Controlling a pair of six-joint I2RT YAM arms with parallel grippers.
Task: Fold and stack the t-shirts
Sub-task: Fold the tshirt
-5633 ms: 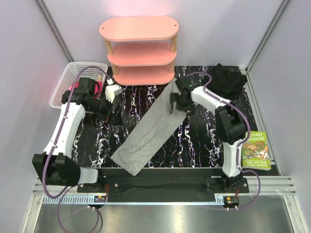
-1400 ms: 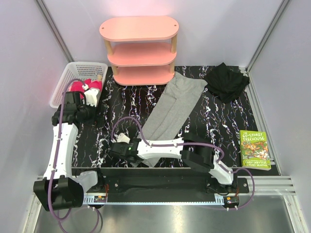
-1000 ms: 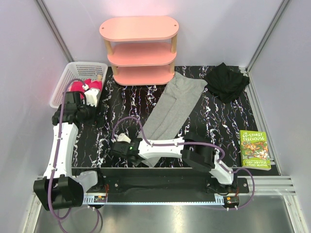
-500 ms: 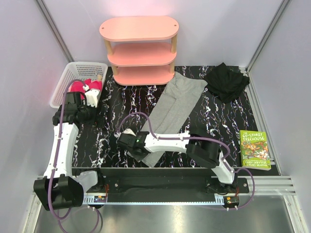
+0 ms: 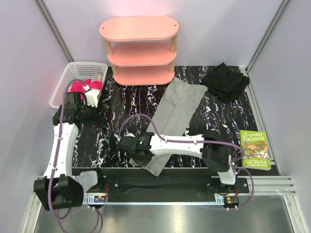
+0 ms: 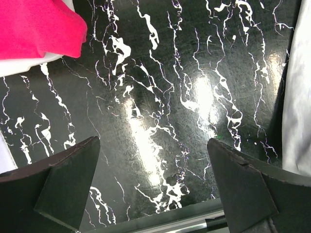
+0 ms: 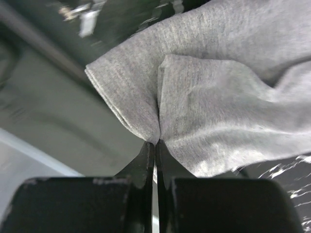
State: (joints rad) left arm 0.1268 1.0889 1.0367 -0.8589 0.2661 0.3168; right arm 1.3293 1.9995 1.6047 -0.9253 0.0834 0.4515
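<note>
The grey t-shirt (image 5: pixel 179 108), folded into a long strip, runs from the pink shelf toward the table's front edge. My right gripper (image 5: pixel 142 154) is shut on its near end. In the right wrist view the closed fingertips (image 7: pixel 156 141) pinch a bunched fold of the grey cloth (image 7: pixel 218 97), lifted off the table. A black t-shirt (image 5: pixel 225 81) lies crumpled at the back right. A magenta t-shirt (image 5: pixel 77 87) sits in the basket and shows as magenta cloth (image 6: pixel 34 26) in the left wrist view. My left gripper (image 6: pixel 153 143) hangs open over bare marble near the basket, holding nothing.
A pink three-tier shelf (image 5: pixel 140 48) stands at the back centre. A white basket (image 5: pixel 62 82) sits at the back left. A green-covered book (image 5: pixel 255 149) lies at the right front. The metal rail of the table's front edge (image 6: pixel 160 224) shows below my left fingers.
My right gripper moved left and toward the front, then closed on the grey t-shirt's near end, bunching that end. The left arm has moved to the left.
</note>
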